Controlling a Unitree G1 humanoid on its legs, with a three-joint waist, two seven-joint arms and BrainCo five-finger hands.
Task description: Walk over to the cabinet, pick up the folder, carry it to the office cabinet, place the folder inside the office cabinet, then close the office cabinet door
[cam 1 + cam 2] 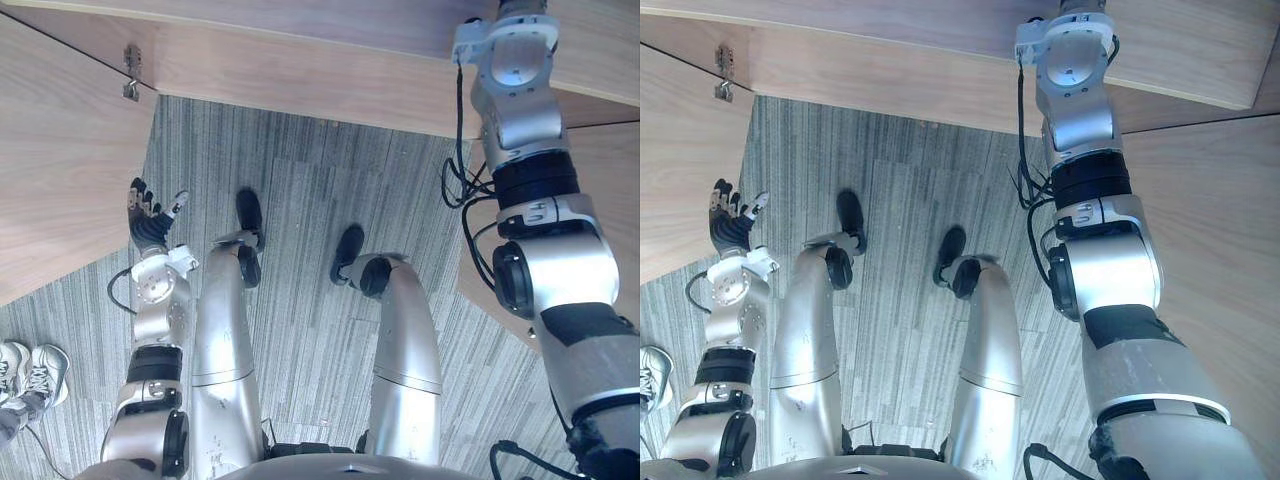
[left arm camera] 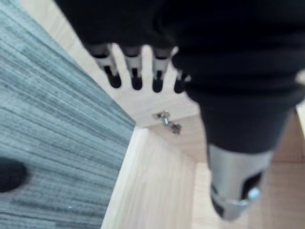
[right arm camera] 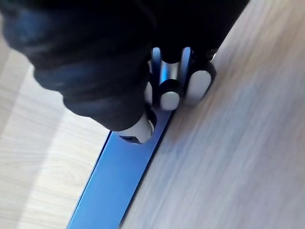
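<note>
the right hand [image 3: 167, 88] is curled tight round the thin blue folder [image 3: 119, 181], held edge-on against the pale wooden cabinet [image 1: 300, 62] — the left hand [image 1: 150, 222] hangs beside that cabinet's door [image 1: 60, 170], fingers straight, empty.

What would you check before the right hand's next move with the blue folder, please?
1. Right hand grip on the blue folder: ok, fingers and thumb pinch its edge.
2. Folder fully supported by the wooden surface: cannot tell.
3. Left hand free: ok, open, holding nothing.
4. Hinged panel away from the right arm: ok, it stands beside the left hand.
5. Nobody nearby: not ok, a person's shoes stand on the carpet to the left.
</note>
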